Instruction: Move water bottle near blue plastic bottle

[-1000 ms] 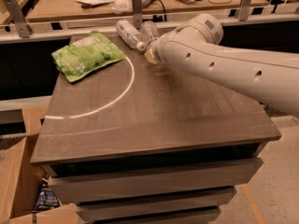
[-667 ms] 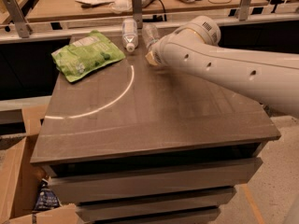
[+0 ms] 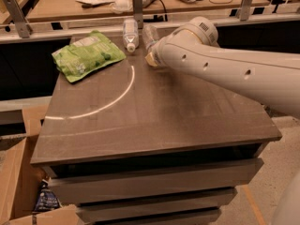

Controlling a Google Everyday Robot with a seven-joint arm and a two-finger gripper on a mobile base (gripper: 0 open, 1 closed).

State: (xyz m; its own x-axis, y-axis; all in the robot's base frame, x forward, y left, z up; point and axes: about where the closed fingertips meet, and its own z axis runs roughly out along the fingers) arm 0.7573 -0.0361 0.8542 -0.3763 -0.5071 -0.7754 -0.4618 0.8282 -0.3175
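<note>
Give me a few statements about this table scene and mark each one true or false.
1. The water bottle and the blue plastic bottle are side by side at the back of the table. True.
2. The green bag lies between the two bottles. False: it lies left of both in the camera view.
3. The gripper is at the table's front edge. False: it is at the back, by the water bottle.
4. A cardboard box stands beside the table. True.

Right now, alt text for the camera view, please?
A white robot arm reaches across a dark table, its gripper at the back edge by the water bottle. The blue plastic bottle lies just left of it, a green bag farther left.
</note>
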